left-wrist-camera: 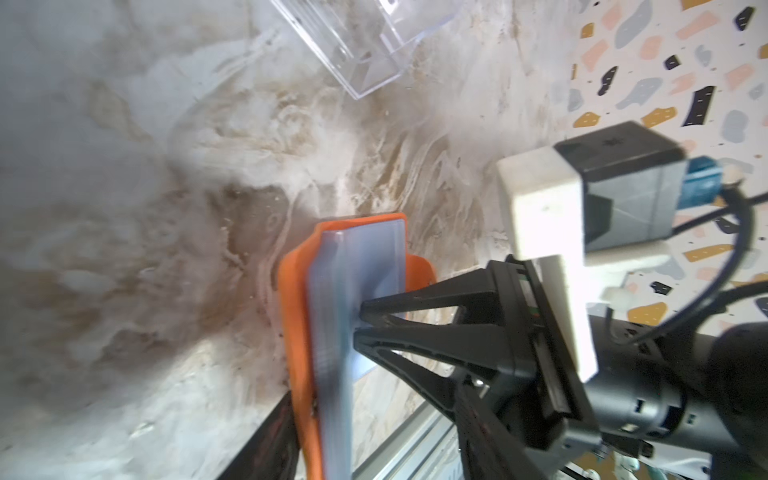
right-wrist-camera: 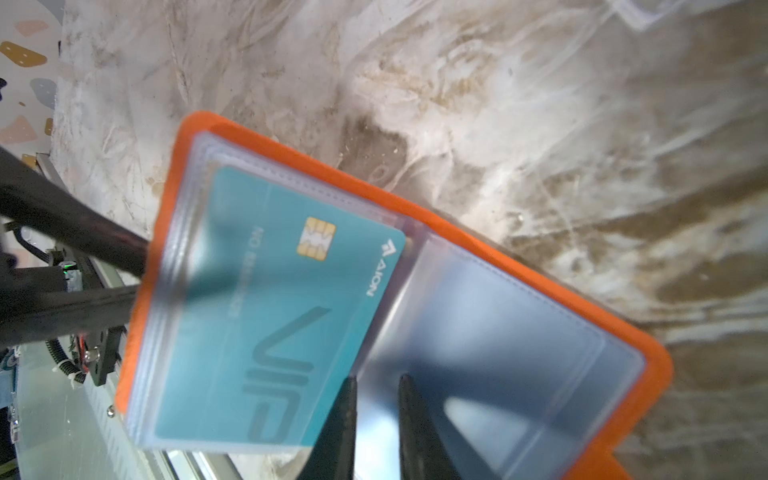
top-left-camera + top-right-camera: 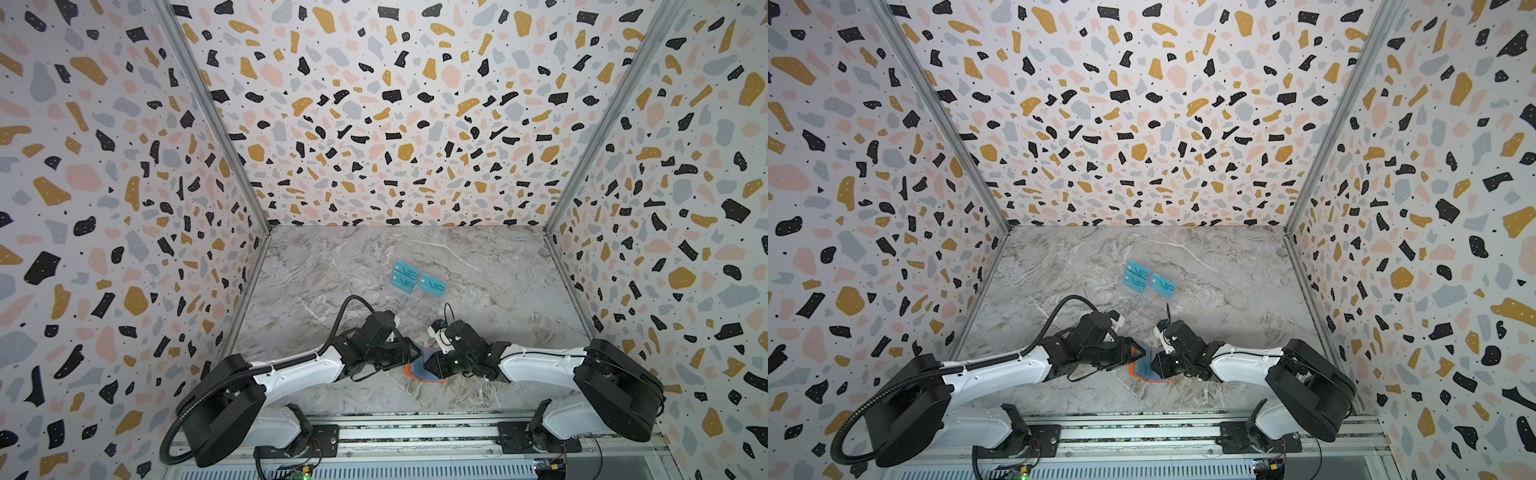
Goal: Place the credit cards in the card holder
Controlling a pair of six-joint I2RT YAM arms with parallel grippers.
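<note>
The orange card holder [image 3: 411, 371] [image 2: 658, 382] lies open near the table's front, one leaf raised. A teal VIP credit card [image 2: 270, 311] sits partly inside that leaf's clear sleeve. My left gripper [image 3: 419, 354] [image 1: 374, 399] straddles the raised leaf [image 1: 297, 332]. One of its fingers rests against the orange outside, and the other stands off the sleeves. My right gripper [image 3: 430, 360] [image 2: 378, 377] has its jaws narrowly apart with nothing between them. One of its fingertips is at the card's edge. Three more teal cards [image 3: 405, 276] [image 3: 432, 286] rest farther back.
A clear acrylic rack [image 3: 411, 307] [image 1: 365, 50] stands just behind the grippers and carries the teal cards. Patterned walls close in the marble table [image 3: 498, 291] on three sides. A metal rail [image 3: 415, 432] with the arm bases runs along the front.
</note>
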